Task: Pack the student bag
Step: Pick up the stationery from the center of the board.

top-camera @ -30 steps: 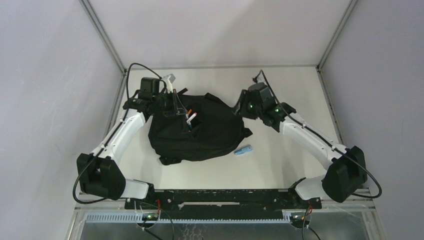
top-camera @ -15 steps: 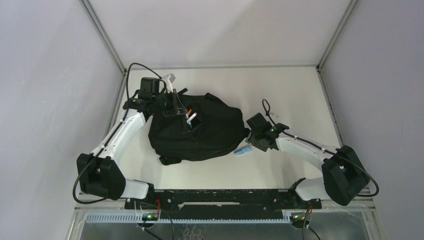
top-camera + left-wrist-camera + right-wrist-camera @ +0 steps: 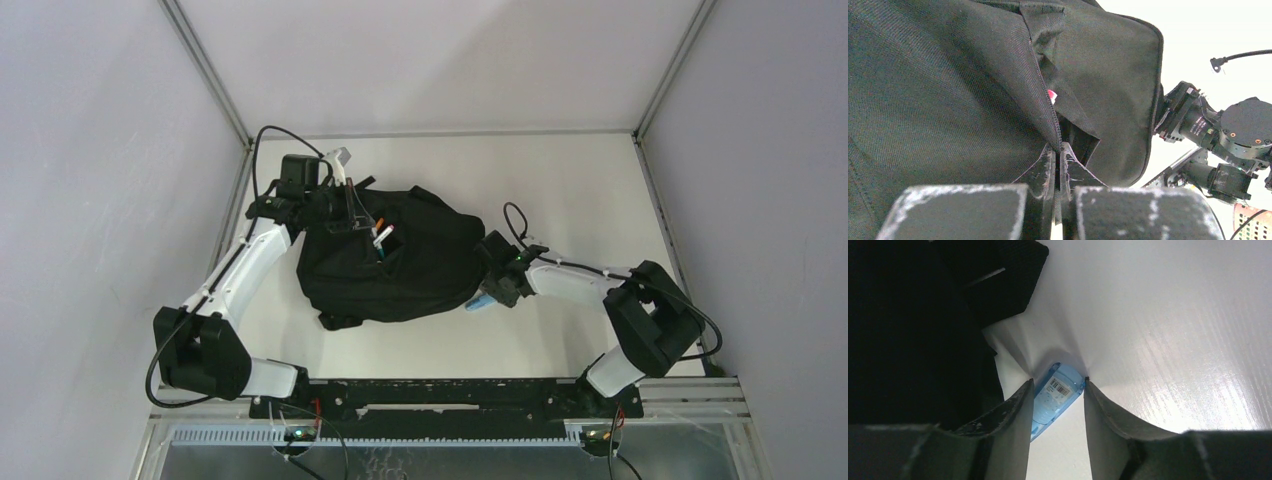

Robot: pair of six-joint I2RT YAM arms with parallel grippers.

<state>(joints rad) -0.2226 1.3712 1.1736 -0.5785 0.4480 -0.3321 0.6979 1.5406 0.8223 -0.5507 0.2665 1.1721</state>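
The student bag (image 3: 400, 265), a black soft backpack, lies flat in the middle of the table. Pens (image 3: 382, 237) stick out of its open pocket. My left gripper (image 3: 352, 215) is at the bag's back-left edge. Its jaws (image 3: 1058, 147) are shut on the fabric edge by the zip (image 3: 1045, 85), holding the opening up. A small translucent blue case (image 3: 1055, 392) with a barcode label lies on the table by the bag's right edge. My right gripper (image 3: 1058, 381) is low over the case, open, one finger on each side of it, close against it.
A black strap end (image 3: 1008, 277) of the bag lies just beyond the blue case. White tabletop (image 3: 580, 190) runs to the right and back, bounded by grey walls. In the left wrist view the right arm's wrist (image 3: 1228, 135) shows past the bag.
My right arm has swung from the bag's back right toward the front and come down over the blue case. The left arm and the bag have not moved.
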